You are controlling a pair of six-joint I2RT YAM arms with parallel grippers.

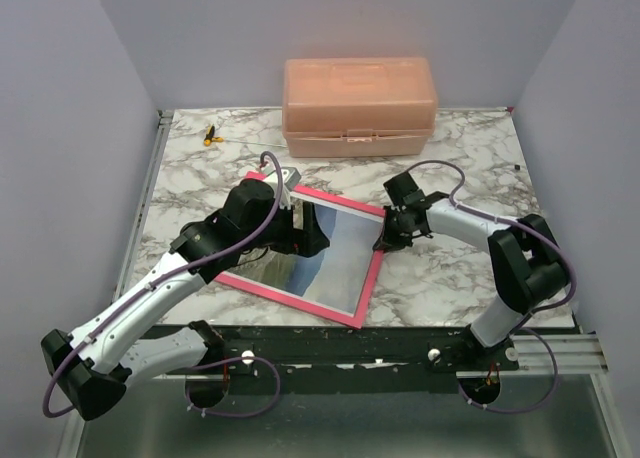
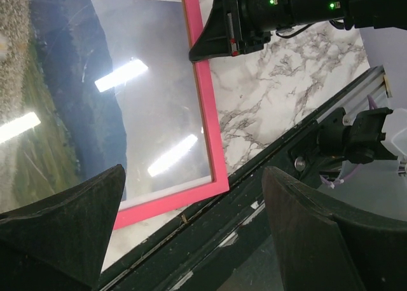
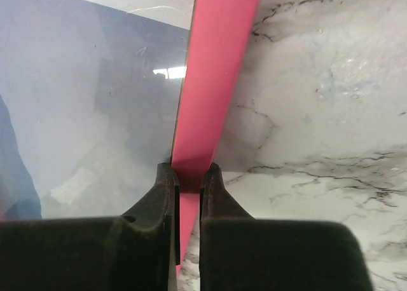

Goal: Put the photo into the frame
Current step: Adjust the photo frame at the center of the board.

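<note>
Right end effector (image 3: 189, 174) clamps the frame (image 3: 219, 68); left end effector (image 2: 194, 176) gapes above the photo (image 2: 63, 145).

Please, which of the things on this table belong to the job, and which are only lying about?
For the job: the photo, the frame.
Lying about: the salmon-pink lidded box, the small yellow-and-black object.
</note>
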